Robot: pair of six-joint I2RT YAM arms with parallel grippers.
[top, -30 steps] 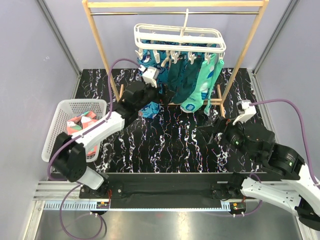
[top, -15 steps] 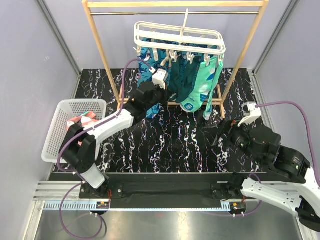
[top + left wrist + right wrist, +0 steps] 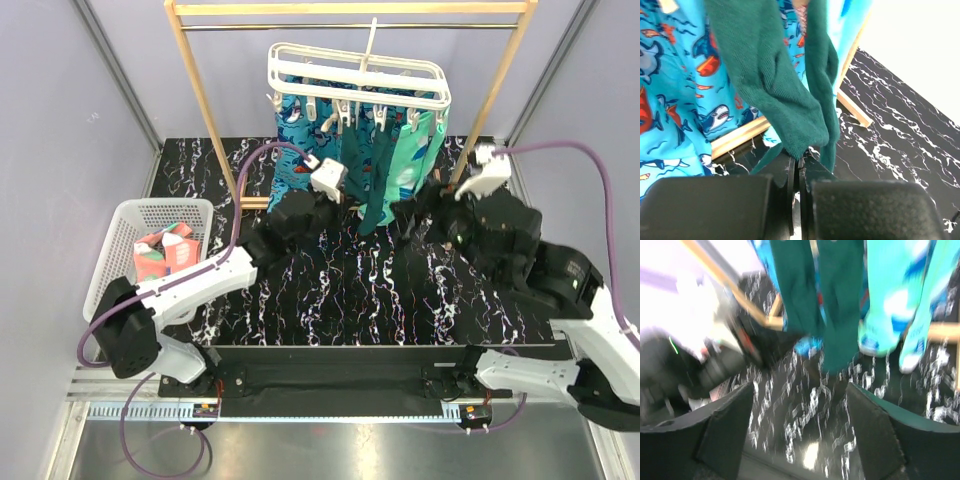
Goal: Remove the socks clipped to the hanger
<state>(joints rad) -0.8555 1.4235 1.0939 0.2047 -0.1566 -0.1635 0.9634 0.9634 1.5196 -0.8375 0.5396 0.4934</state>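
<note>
Black marbled counter inside grey walls carries a wooden stand, and from its rail hangs the white hanger with the socks clipped by their cuffs to its pegs: a shark sock on the left, a teal sock in the middle and a mint sock on the right, all dangling limp above the counter. Left hand is pressed together on the toe of the teal sock, as far as the wrist view shows. Right hand is spread wide with nothing in it, raised and facing the socks. These knits look light, soft and stretchy, so a pull from the toe will likely lengthen the fabric and swing the hanger on its hook before the peg lets go; a hold nearer the cuff, just under the peg, should free it more cleanly
</note>
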